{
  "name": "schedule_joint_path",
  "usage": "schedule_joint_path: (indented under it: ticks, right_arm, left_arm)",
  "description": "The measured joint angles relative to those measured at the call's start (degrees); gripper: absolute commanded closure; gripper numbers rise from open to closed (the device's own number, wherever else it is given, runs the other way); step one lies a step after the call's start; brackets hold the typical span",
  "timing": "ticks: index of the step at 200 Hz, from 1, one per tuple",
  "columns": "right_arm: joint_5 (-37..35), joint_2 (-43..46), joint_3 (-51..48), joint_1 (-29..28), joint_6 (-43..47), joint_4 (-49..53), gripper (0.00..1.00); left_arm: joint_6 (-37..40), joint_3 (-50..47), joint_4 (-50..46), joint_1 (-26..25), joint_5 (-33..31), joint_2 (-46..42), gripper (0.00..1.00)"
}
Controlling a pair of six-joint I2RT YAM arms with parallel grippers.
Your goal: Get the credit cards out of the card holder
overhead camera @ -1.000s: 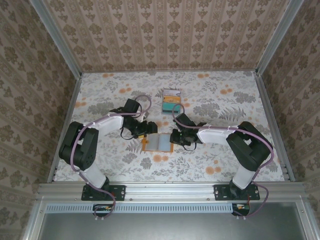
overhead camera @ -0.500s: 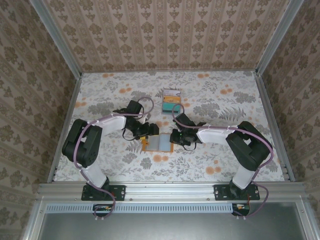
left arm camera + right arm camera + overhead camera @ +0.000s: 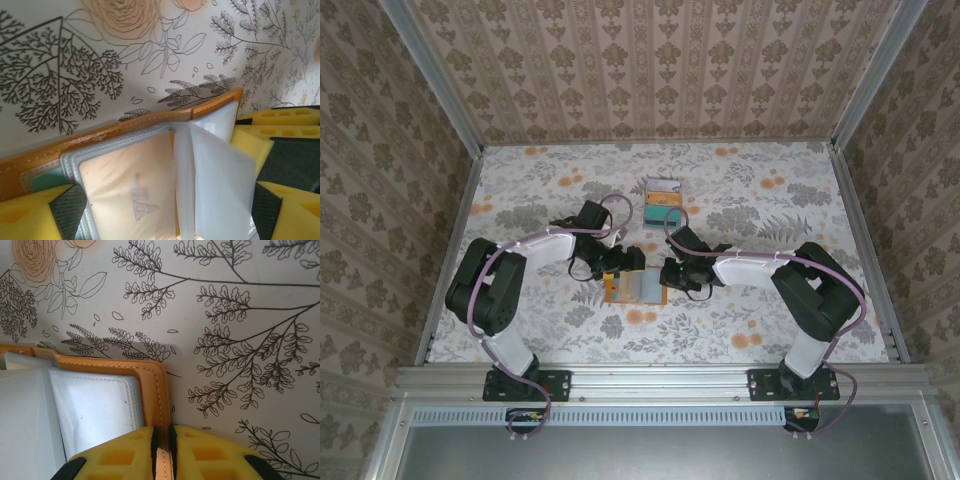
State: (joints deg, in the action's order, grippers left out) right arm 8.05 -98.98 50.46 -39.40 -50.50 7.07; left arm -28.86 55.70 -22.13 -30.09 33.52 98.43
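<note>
2 grippers meet at the card holder [image 3: 636, 288], open mid-worktop, its long axis running left-right between them. My right gripper [image 3: 162, 452] is pinched tight on its orange rim. My left gripper [image 3: 160, 215] is spread wide over the clear sleeves, gripping nothing. 1 sleeved credit card [image 3: 125, 185], probably orange, lies dead ahead of it, so left is nearer. Loose cards [image 3: 662, 200] sit toward the far edge.

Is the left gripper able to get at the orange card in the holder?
Probably yes: the left gripper is open astride the card while the right gripper clamps the holder. A clear sleeve covers the card, though.
</note>
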Motion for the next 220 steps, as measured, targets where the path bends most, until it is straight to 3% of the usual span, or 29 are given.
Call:
schedule_joint_path:
  ticks: [13,107,168,196,220]
  right_arm:
    - [0.0,0.0,0.0,0.0,0.0,0.0,0.8]
    - [-0.1,0.5,-0.4,0.0,-0.1,-0.1,0.79]
    - [-1.9,5.3,-3.0,0.0,-0.1,0.5,0.77]
    - [-2.0,7.5,-3.1,-0.1,-0.1,0.8,0.77]
    - [-1.6,8.0,-2.5,-0.8,-0.1,0.8,0.76]
  left_arm:
    - [0.0,0.0,0.0,-0.1,0.3,-0.2,0.0]
    - [-1.5,0.0,0.8,-2.6,4.6,-2.6,0.01]
    - [-2.4,0.5,1.0,-4.3,5.7,-3.4,0.01]
    - [-2.4,0.5,0.5,-2.6,4.6,-5.3,0.06]
    - [-2.0,-0.7,0.3,0.4,2.6,-8.2,0.22]
